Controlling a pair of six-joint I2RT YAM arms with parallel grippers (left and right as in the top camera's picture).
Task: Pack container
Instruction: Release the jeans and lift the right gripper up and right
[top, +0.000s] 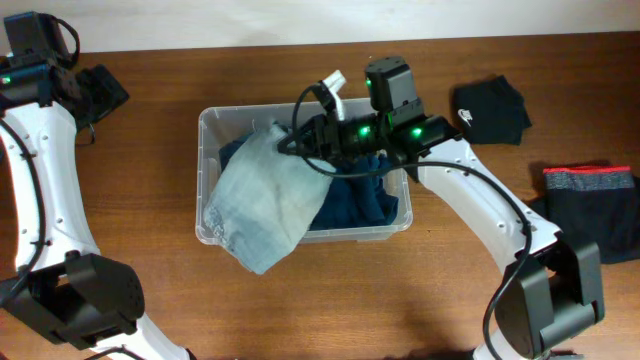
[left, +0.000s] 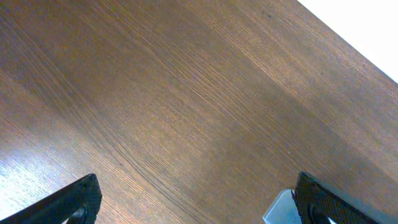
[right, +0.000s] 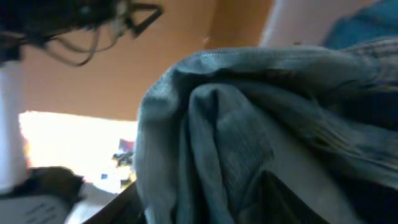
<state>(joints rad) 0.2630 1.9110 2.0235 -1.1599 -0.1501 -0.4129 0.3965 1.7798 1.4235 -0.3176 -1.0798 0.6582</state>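
The container (top: 209, 125) is a clear plastic bin in the middle of the table with a dark blue garment (top: 355, 197) in it. My right gripper (top: 296, 141) is over the bin, opening around a light blue-grey garment (top: 268, 195) that drapes over the bin's front left rim. That garment fills the right wrist view (right: 249, 124), bunched between the fingers. My left gripper (left: 196, 202) is open and empty over bare wood at the far left of the table (top: 105, 90).
A black garment (top: 492, 110) lies right of the bin. A dark garment with a red-trimmed band (top: 592, 205) lies at the right edge. A corner of the container (left: 280, 208) shows in the left wrist view.
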